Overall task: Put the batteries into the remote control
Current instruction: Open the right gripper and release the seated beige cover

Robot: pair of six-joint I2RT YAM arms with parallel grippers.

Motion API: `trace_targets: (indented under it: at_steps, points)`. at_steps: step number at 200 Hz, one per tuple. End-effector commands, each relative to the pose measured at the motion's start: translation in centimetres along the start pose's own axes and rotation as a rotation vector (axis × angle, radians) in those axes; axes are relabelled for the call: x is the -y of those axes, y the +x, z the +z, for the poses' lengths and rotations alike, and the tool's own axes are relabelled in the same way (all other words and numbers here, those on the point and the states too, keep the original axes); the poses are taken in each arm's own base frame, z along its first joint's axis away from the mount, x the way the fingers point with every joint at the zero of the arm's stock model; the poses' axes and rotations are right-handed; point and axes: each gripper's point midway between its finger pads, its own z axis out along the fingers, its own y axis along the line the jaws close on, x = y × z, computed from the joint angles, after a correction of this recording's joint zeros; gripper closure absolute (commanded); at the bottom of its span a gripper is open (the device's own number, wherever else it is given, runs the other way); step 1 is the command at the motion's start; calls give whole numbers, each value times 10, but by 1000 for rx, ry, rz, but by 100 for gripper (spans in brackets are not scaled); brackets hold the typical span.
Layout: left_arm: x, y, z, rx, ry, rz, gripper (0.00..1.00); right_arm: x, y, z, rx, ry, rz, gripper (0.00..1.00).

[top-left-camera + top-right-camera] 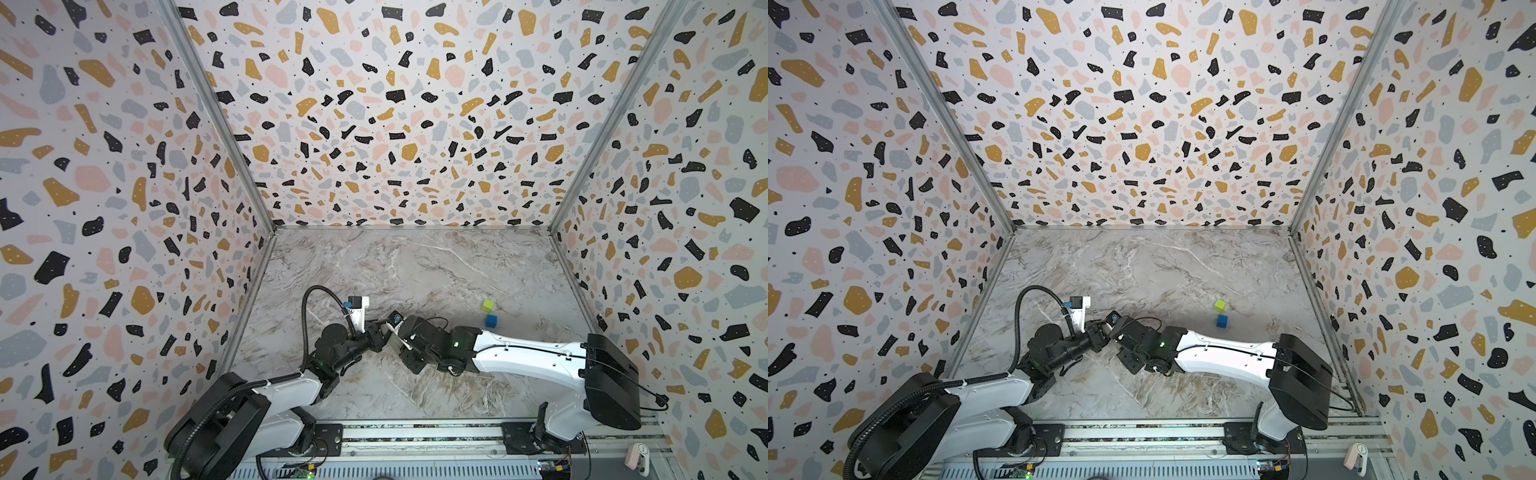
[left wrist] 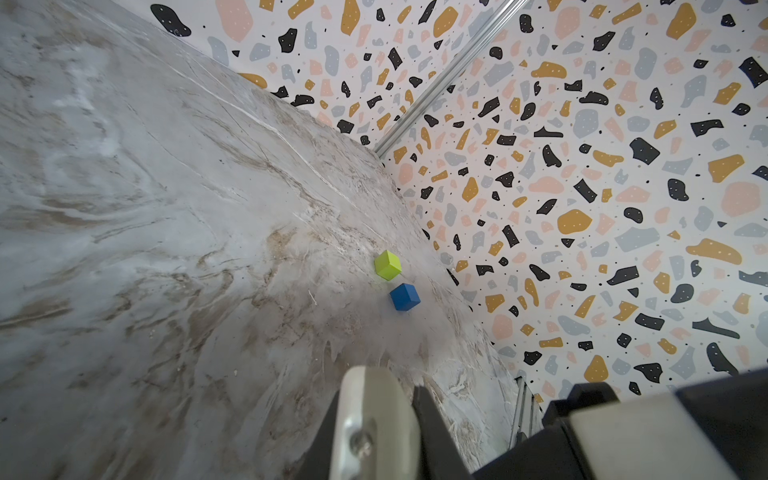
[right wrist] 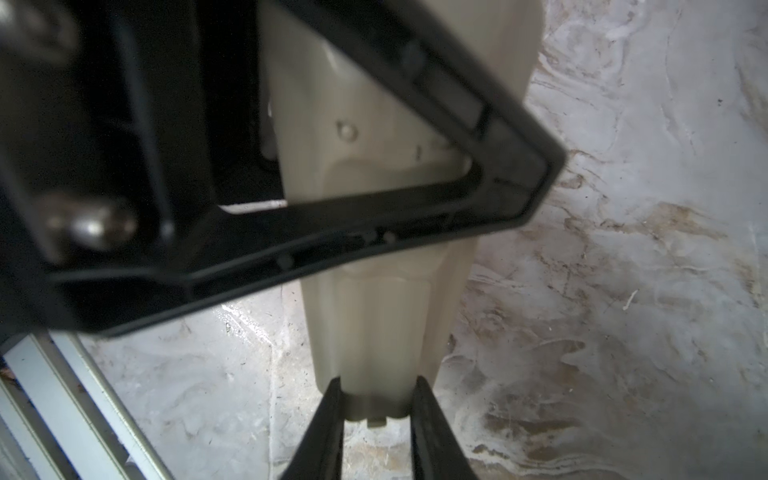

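Right wrist view: remote control (image 3: 365,332), off-white, one short end pinched between fingers of right gripper (image 3: 376,388). Long axis runs straight out from those fingers, passing under black frame of left gripper (image 2: 376,411), whose jaws are closed on remote's pale edge. Near pinched end, ribbed recess; contents cannot tell. Both top views: grippers meet left of centre over marble table (image 1: 415,270), well apart from green cube (image 1: 488,306) and blue cube (image 1: 491,320).
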Motion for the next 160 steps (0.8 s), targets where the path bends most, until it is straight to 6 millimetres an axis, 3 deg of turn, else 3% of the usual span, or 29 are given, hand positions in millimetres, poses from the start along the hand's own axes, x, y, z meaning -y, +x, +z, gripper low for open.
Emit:
trace_targets:
  at_steps: [1, 160]
  points:
    - [40, -4, 3, -15, 165, 42, 100, 1, -27, -13, 90, 0, -6, 82]
    - [46, -2, 4, -26, 206, 20, 100, 5, -30, -27, 132, 16, -15, 59]
